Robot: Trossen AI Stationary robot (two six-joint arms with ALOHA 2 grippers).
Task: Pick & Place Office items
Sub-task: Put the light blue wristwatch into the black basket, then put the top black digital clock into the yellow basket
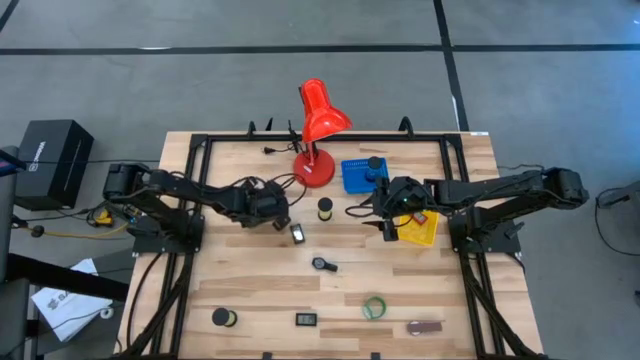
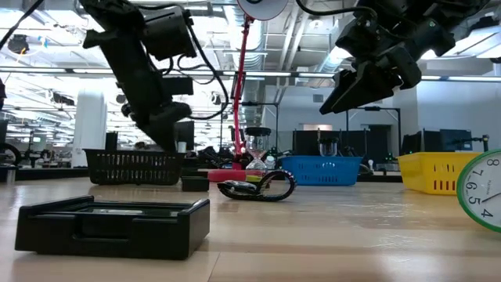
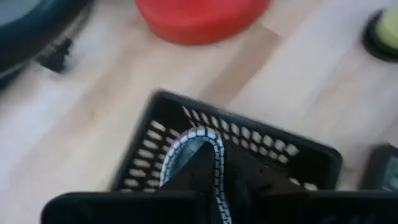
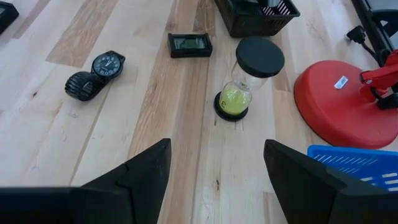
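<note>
My left gripper point(image 1: 268, 208) hangs over the black mesh tray point(image 3: 273, 155), shut on a black-and-white braided cord point(image 3: 198, 144). In the low view it points down just above the tray point(image 2: 133, 166). My right gripper point(image 4: 217, 180) is open and raised point(image 2: 352, 86) beside the yellow tray point(image 1: 422, 230), and it touches nothing. On the table lie a black wristwatch point(image 4: 96, 74), a small black display unit point(image 4: 189, 45), a green clock, a black-ended hourglass point(image 1: 222, 317), a black oblong point(image 1: 307, 320) and a maroon oblong point(image 1: 425, 327). My left gripper holds the braided cord by a loop point(image 3: 186, 140) that arches over its shut fingertips. It comes from above, pointing down over the black tray. The fingers hide the exact place of contact, and the rest of the cord is out of sight.
An hourglass with yellow sand point(image 4: 245, 78) stands between the two grippers. The red lamp's base point(image 4: 345, 106) and the blue tray point(image 1: 362, 175) are at the far side. A green clock point(image 2: 481, 192) stands near the low camera. Bare wood lies in the middle of the table.
</note>
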